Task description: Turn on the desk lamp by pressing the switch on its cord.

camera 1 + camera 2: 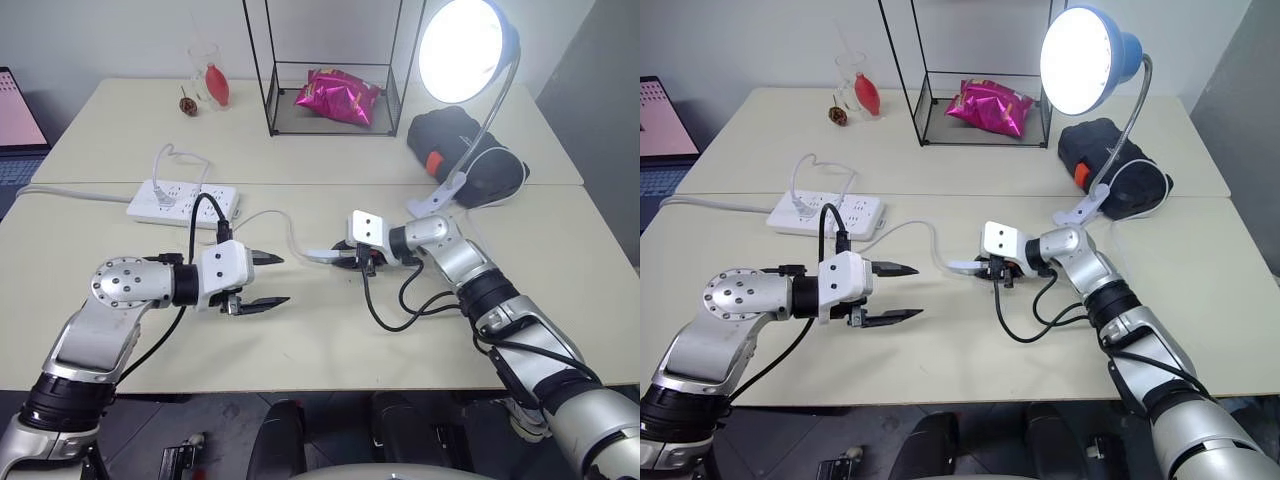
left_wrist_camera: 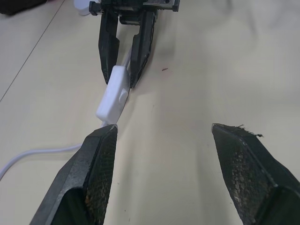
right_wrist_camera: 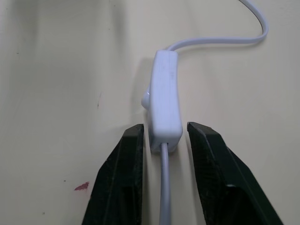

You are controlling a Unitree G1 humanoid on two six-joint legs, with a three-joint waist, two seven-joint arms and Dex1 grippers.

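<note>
Near the middle of the worktop [image 1: 300, 350] lay the switch [image 3: 165, 101], a small white oblong on the thin white cord [image 3: 220, 41]. Right gripper [image 3: 164, 145] sat at the switch's right-hand end, its fingers [image 3: 124, 173] flanking the casing with a narrow gap on each side — slackened, not clamped, the cord running out between them. Left gripper [image 1: 268, 280] hovered to the left of the switch, apart from it, fingers [image 2: 93, 173] spread wide and holding nothing. Desk lamp [image 1: 1085, 60] stood at the far right, clipped by its white base at the seam between the two tabletops, bulb glowing bright — lit. Power strip [image 1: 182, 202] lay at the far left. Black pouch [image 1: 465, 150] rested behind the lamp's base.
</note>
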